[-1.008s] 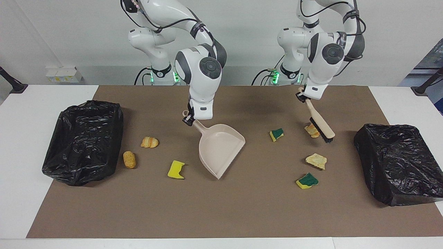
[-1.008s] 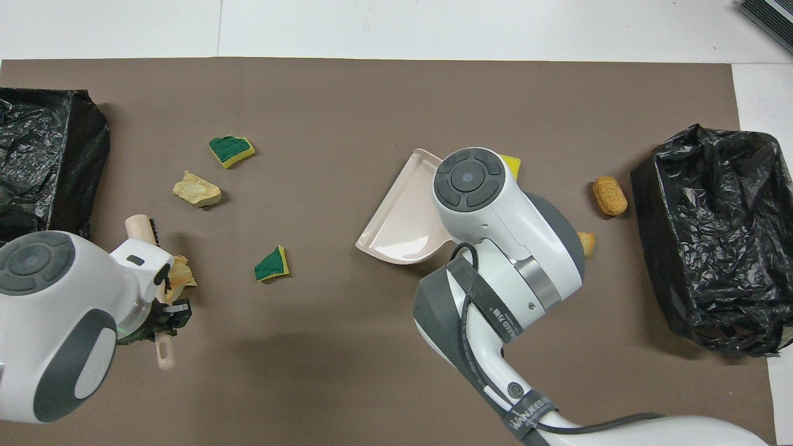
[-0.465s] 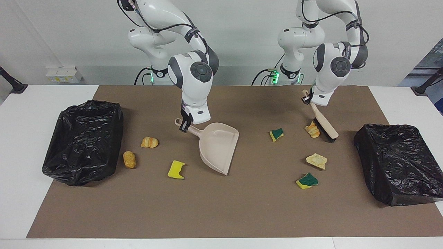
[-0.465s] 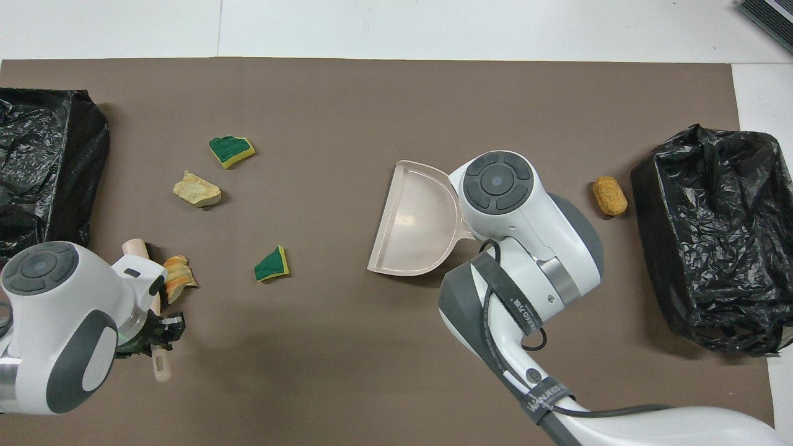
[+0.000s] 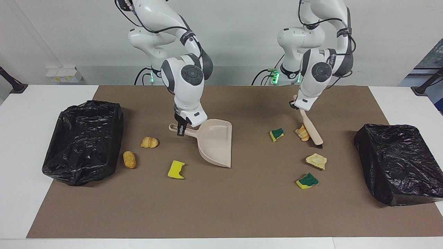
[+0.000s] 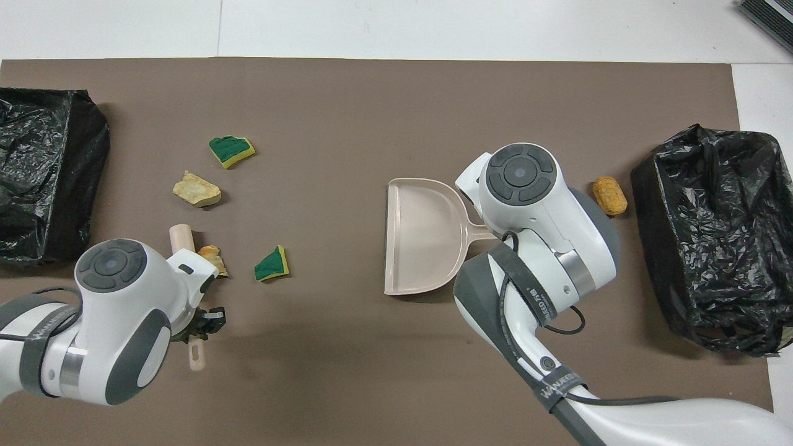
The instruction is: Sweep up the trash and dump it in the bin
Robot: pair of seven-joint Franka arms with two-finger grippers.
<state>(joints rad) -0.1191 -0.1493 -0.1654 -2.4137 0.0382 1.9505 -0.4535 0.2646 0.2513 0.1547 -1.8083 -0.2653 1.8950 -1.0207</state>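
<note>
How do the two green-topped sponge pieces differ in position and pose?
The sponge nearer the robots lies beside the croissant piece that the brush touches; the farther sponge lies apart, beside only the tan bread piece. The nearer sponge looks smaller and wedge-shaped in the overhead view; the farther sponge looks broader with a notched edge. Both lie green side up on the brown mat, toward the left arm's end, unswept.
</note>
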